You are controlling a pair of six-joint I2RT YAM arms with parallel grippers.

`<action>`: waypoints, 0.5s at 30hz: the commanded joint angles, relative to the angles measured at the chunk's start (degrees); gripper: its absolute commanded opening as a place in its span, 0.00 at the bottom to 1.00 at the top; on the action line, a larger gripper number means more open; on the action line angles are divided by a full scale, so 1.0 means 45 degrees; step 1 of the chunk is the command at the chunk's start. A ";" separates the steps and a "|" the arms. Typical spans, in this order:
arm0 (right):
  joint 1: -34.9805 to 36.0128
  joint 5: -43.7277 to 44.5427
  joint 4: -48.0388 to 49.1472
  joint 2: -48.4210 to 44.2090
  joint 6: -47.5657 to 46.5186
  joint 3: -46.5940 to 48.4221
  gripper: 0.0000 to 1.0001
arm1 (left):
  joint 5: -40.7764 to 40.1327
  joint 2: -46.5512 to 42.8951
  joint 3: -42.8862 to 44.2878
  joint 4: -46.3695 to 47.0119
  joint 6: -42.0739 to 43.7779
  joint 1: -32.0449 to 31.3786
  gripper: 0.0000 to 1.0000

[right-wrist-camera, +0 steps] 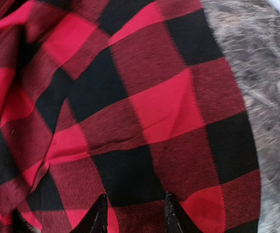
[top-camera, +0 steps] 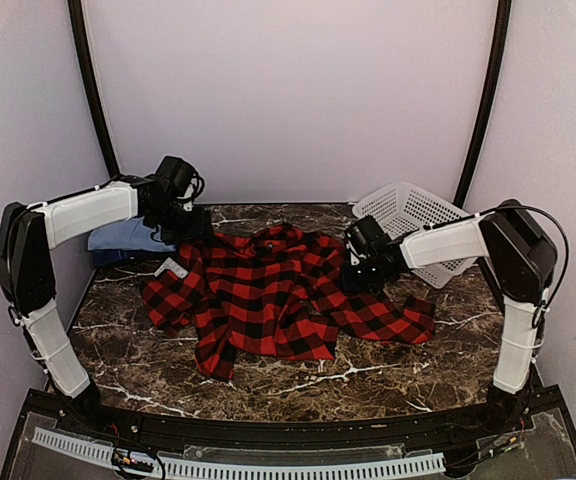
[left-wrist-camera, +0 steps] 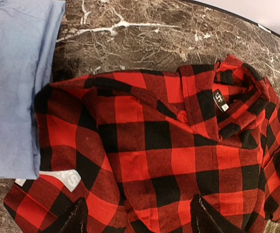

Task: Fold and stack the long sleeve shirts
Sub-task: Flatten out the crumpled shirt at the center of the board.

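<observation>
Rumpled buffalo-check flannel shirt (top-camera: 268, 290) on veiny marble tabletop (top-camera: 368, 380); left gripper (left-wrist-camera: 140, 216) gaping, empty; right gripper (right-wrist-camera: 135, 213) half-closed, can't tell if it's pinching.

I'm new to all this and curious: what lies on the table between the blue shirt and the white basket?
The red-and-black checked shirt, spread out rumpled, fills the stretch between blue shirt and basket; the overhead view shows it.

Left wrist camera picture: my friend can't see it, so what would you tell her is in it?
A red-and-black checked shirt lies rumpled on a dark marble table, collar toward the right. A light blue shirt sits at the left edge, and the two dark fingertips of the left tool stand apart at the bottom.
</observation>
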 commanded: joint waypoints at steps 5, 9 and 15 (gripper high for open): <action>-0.1403 0.1639 -0.1059 0.1023 -0.0908 0.1134 0.37 | 0.1557 -0.1141 -0.1703 0.0759 -0.0534 -0.1196 0.71; -0.1731 0.1828 -0.1894 0.1747 -0.1242 0.2876 0.38 | 0.1907 -0.1222 -0.2363 0.1003 -0.0882 -0.1703 0.71; -0.1237 0.1554 -0.2400 0.0954 -0.1506 0.3895 0.44 | 0.2366 -0.1627 -0.3529 0.1534 -0.1385 -0.1983 0.70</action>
